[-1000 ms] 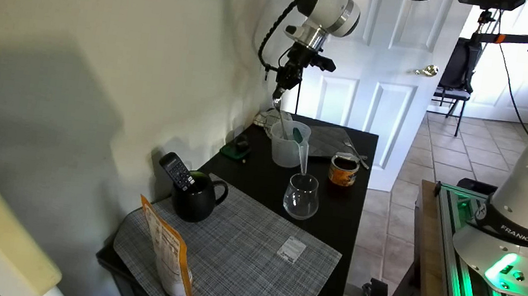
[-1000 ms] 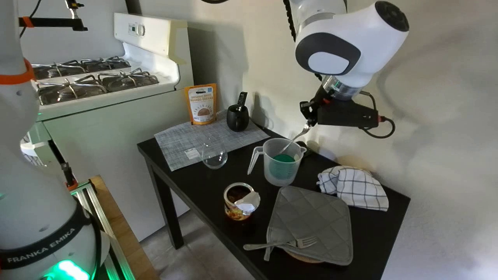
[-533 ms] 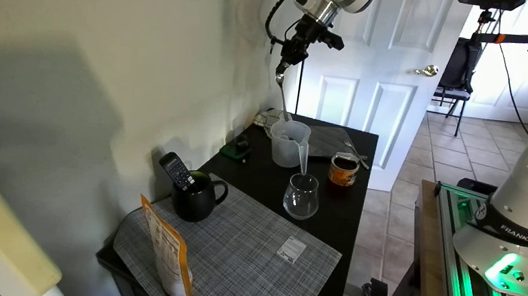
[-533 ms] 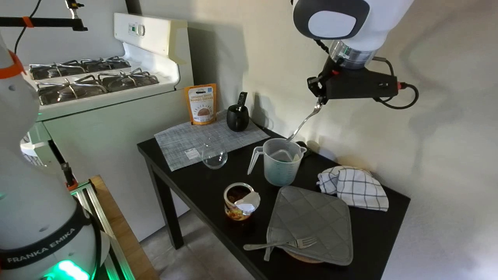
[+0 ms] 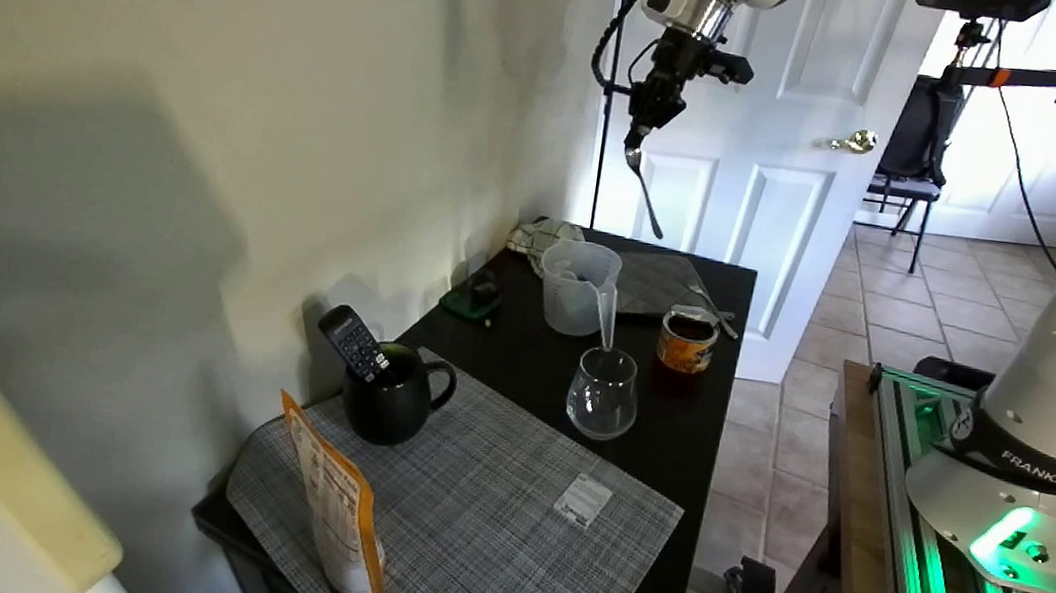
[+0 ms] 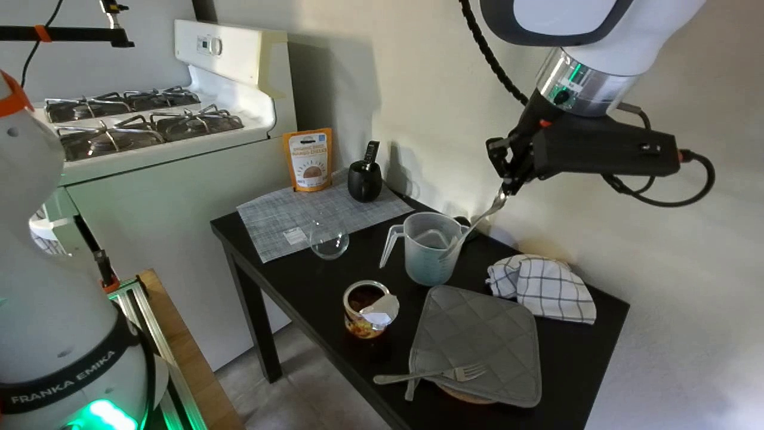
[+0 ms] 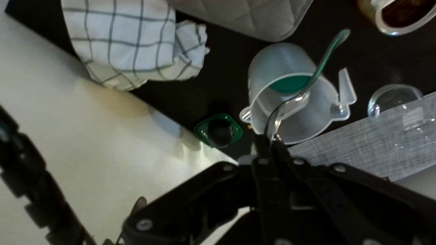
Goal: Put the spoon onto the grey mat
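Stove (image 6: 173,185): in an exterior view, at the left, just past the left edge of the table (image 6: 304,283).
Grey mat (image 6: 274,218): flat over the table's left end, a white label (image 6: 295,235) near its front side.
Bag (image 6: 309,161): orange and white, upright on the mat, close to the left edge.
Glass (image 6: 328,242): clear, on the tabletop just beside the mat.
Mug (image 6: 364,185): black, on the mat toward the back edge, which runs along the wall; a remote (image 5: 351,340) tilts up out of it.
Can (image 6: 355,321): top peeled back, near the front edge.
Fork (image 6: 421,375): across a corner of the quilted pot holder (image 6: 477,328), its handle reaching toward the front edge.
Jug (image 6: 427,266): see-through plastic, upright toward the back edge, something green inside.
Dish (image 7: 203,131): small and green, beside the jug at the back edge, a dark thing sitting on it.
Spoon (image 7: 317,72): in the air above the table, toward the right end, handle slanting down; in an exterior view that handle (image 5: 655,223) hangs clear of the jug.
Gripper (image 6: 509,186): fingertips pinching the spoon's broad end.
Cloth (image 6: 555,292): white with dark checks, loosely folded, at the back edge near the right corner.
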`<action>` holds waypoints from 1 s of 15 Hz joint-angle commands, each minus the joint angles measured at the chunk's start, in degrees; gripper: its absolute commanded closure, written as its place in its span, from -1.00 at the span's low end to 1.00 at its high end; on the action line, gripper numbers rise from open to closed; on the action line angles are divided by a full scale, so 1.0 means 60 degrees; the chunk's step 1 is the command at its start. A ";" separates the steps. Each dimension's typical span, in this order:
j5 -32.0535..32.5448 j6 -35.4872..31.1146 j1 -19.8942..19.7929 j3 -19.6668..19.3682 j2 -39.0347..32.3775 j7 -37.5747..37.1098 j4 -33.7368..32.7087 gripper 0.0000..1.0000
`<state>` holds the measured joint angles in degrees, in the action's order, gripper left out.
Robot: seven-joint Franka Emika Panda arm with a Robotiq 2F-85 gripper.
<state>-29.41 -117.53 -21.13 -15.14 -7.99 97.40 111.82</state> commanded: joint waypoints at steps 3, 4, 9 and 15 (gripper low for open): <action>0.0682 0.0368 -0.0317 -0.0401 -0.0293 -0.0662 0.0227 0.97; 0.0597 0.0289 -0.0375 -0.0435 -0.0457 -0.0835 0.0230 0.97; 0.0002 0.0102 -0.0783 -0.0364 -0.1538 -0.1551 0.0036 0.97; -0.1203 -0.0702 -0.1306 -0.0065 -0.2599 -0.2177 -0.0563 0.97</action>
<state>-33.57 -120.09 -26.98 -17.08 -20.62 86.76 111.61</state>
